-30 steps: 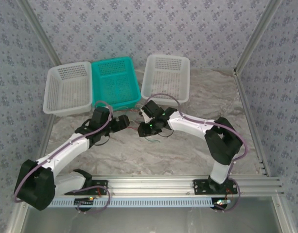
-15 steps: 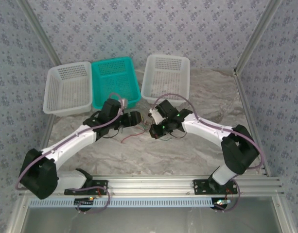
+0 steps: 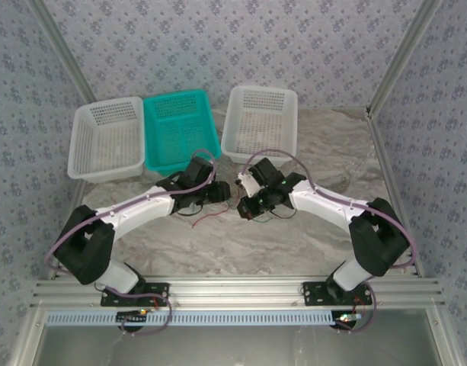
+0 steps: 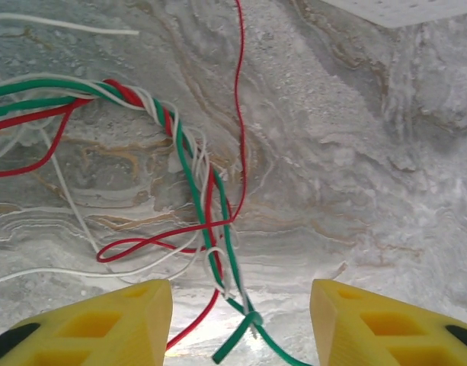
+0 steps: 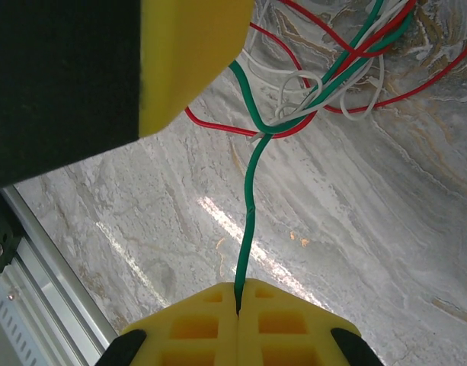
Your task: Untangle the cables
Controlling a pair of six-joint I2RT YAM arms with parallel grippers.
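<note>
The cables (image 4: 206, 198) are thin green, red and white strands twisted into one bundle on the marbled table. My left gripper (image 4: 241, 324) is open. Its yellow fingers (image 4: 103, 324) stand on either side of the bundle's lower end, where a green strand (image 4: 237, 335) is knotted, and they do not touch it. My right gripper (image 5: 238, 301) is shut on a single green cable (image 5: 248, 206) that runs taut up into the tangle (image 5: 294, 114). From above, the left gripper (image 3: 222, 192) and the right gripper (image 3: 244, 206) nearly meet at mid-table, with a red strand (image 3: 211, 215) trailing beside them.
Three baskets stand along the back: a white basket (image 3: 103, 137), a teal basket (image 3: 180, 130) and another white basket (image 3: 260, 122). A yellow and black finger block (image 5: 195, 53) hangs very close in the right wrist view. The aluminium rail (image 3: 233, 293) edges the near side.
The left arm has swung right until its gripper is beside the right one, and its jaws have narrowed. The right gripper has shifted right and closed on the green cable.
</note>
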